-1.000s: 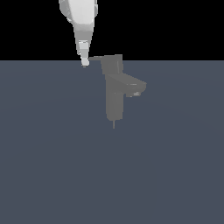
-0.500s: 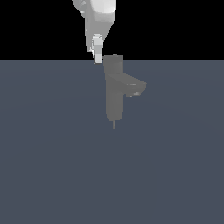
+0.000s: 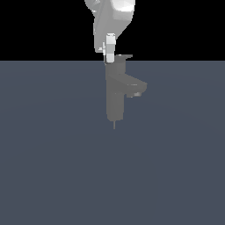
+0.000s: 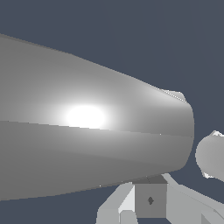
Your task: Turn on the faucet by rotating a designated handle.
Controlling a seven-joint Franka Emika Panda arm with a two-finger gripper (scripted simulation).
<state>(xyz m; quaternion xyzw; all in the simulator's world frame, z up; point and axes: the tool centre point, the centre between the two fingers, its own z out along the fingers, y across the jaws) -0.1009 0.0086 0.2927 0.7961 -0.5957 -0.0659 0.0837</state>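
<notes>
The faucet (image 3: 116,94) is seen standing upright on the flat blue-grey counter (image 3: 52,167), near the middle of the exterior view and toward the counter's far edge. Its squarish column is topped by a short cap, and the blocky spout is directed toward the exterior view's right. The handle (image 3: 124,56) is made out only as a thin dark sliver at the top of the column, pointing toward the exterior view's right against the black background.

The white arm is lowered from above, and the end effector (image 3: 109,56) is placed at the top of the column, just beside the handle's root (contact cannot be confirmed). One pale finger (image 3: 110,46) is seen edge-on; how far the fingers are parted cannot be told, and nothing is seen to be gripped.

In the wrist view, most of the picture is filled by a large smooth grey surface (image 4: 87,131) with a bright highlight, seen very close.
</notes>
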